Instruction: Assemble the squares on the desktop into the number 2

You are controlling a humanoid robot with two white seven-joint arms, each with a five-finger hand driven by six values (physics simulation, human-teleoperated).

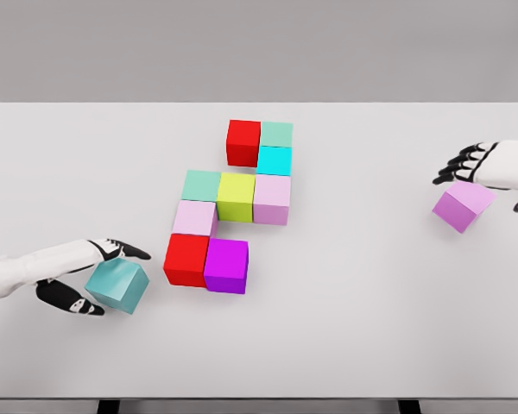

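A partly built figure 2 of nine cubes (229,207) is shown mid-table (371,345). A teal cube (118,285) is grasped between thumb and fingers of the left hand (86,276), just left of the near red cube (186,260). A lilac cube (463,206), turned, lies on the table by the curled fingers of the right hand (483,168), well apart at the right. The placing step is judged in hand; the remaining gaps must next be filled.
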